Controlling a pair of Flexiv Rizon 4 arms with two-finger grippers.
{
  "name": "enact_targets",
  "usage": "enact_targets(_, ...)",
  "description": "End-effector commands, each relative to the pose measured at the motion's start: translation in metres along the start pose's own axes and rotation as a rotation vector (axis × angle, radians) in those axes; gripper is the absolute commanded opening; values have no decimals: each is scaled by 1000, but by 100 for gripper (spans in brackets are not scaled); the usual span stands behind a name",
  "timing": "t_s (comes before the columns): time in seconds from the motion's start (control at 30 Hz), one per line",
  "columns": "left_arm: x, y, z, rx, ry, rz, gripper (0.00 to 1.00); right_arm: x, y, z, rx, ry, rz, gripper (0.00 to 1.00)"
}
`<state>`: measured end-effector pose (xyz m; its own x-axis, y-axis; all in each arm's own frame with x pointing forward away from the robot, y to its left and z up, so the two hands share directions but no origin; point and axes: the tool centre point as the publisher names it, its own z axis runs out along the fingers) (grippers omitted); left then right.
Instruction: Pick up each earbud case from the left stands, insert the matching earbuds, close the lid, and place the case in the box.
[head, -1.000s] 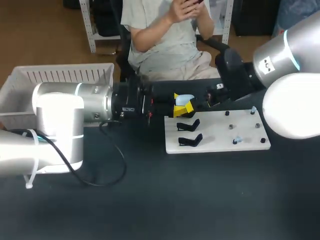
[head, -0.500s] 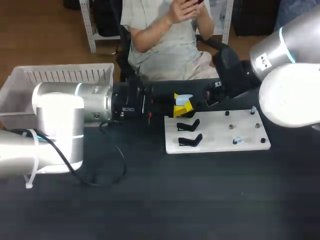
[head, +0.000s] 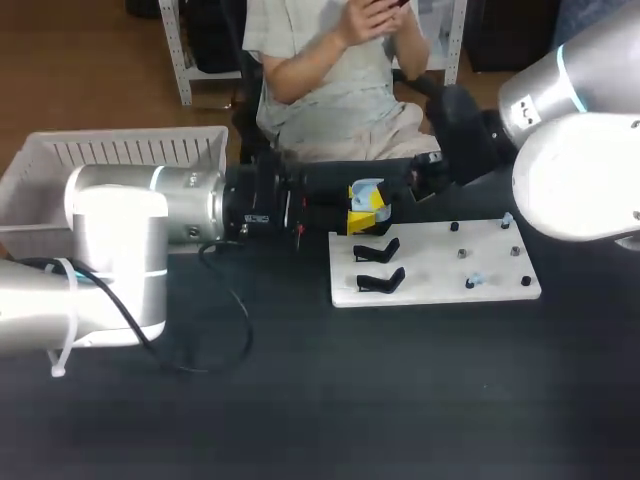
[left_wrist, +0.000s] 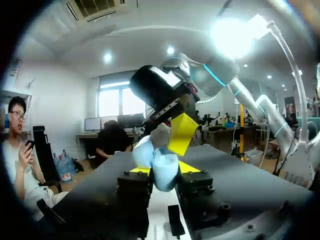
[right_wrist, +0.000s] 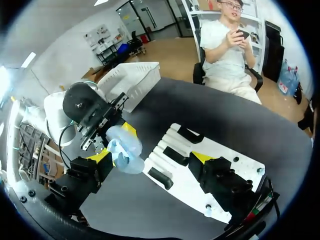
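Above the white board's (head: 440, 285) far left corner, left gripper (left_wrist: 164, 170) pinches the light-blue earbud case (left_wrist: 161, 162), lid looks raised. Right gripper (right_wrist: 150, 157) has its fingers spread wide, one yellow tip right at the case. Three black stands (head: 378, 250) sit on the board. White box (head: 130, 150) lies well apart, at the left.

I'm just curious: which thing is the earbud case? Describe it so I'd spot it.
Find the white board on the dark table. Just past its far left corner, the left gripper pinches the earbud case: pale blue and rounded, unlike the black stands.
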<state>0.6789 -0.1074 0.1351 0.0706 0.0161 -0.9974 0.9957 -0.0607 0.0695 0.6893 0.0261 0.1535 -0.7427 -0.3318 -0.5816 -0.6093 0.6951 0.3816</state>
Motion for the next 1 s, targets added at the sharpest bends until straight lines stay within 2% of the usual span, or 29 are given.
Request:
enact_targets(0.03,0,-2,0,-7,-2,4,0,-4,4,-12,10,-32,-10,100)
enact_targets(0.17,0,-2,0,-7,-2,4,0,-10,6,-30,55,-72,-45,100)
enact_targets(0.23,0,-2,0,-7,-2,4,0,-10,2,-39,87,-63,-80,100)
enact_targets(0.33,0,-2,0,-7,-2,4,0,-8,-11,-55,116,-65,-65,100)
enact_targets(0.57,0,-2,0,-7,-2,4,0,6,-53,-91,306,-34,-24,100)
enact_targets(0.73,0,-2,0,-7,-2,4,0,27,-94,-93,461,91,21,100)
enact_targets(1.0,0,-2,0,-7,-2,4,0,61,-157,-77,577,346,152,100)
